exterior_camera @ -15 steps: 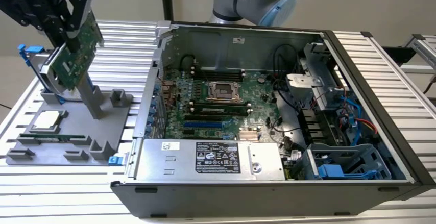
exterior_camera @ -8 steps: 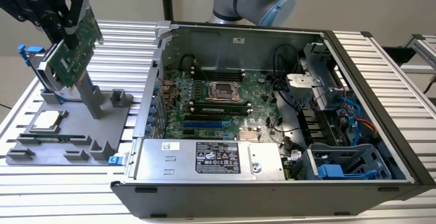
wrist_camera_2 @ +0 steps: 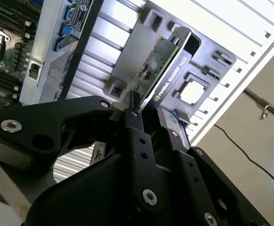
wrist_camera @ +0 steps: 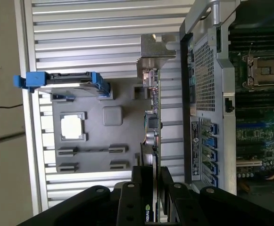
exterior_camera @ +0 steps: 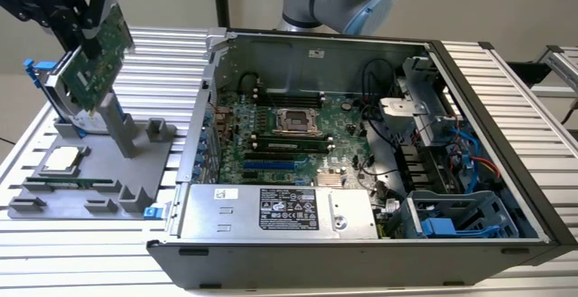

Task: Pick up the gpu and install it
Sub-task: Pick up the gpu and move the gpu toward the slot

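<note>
Two fingers (wrist_camera_2: 136, 127) are closed on the gpu (wrist_camera_2: 167, 70), one against each face, around the middle of its length. The card runs away from me edge-on, and the silver end bracket (wrist_camera: 151, 56) is at its far end. In the exterior view it hangs tilted over the grey holder tray (exterior_camera: 99, 165) at that view's left, beside the hard drive (wrist_camera: 66, 80) with blue rails. I cannot tell whether its lower corner is clear of the tray.

Handling, as I judge it:
- Light and stiff, but fragile: bare circuitry on the green face.
- Grip the shroud and the board margin, not the components or the connector edge.
- A long card pinched around the middle can pivot, so squeeze firmly.

The open computer case (exterior_camera: 492, 87) stands on the slatted desk (exterior_camera: 167, 60) just beside the tray.
</note>
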{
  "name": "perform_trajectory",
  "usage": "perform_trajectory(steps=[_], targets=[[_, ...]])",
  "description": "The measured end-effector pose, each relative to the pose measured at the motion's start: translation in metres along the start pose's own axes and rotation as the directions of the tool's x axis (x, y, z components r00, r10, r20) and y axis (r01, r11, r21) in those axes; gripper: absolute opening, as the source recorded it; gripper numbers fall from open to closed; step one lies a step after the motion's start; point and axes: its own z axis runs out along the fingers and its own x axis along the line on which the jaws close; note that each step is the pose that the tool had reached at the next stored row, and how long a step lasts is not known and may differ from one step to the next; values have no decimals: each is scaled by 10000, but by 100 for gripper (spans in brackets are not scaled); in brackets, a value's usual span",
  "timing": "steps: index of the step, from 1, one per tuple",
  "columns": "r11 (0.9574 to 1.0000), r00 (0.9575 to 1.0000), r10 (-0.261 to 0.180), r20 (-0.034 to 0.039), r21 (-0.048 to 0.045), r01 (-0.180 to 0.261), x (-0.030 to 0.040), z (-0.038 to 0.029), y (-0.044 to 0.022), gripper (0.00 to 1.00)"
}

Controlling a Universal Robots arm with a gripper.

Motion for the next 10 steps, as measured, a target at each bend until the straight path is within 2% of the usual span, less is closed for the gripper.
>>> perform_trajectory(steps=[4,10], targets=[[10000,10000,0,0,0,0,-1,-31,0,0],[10000,10000,0,2,0,0,-1,-32,1,0]])
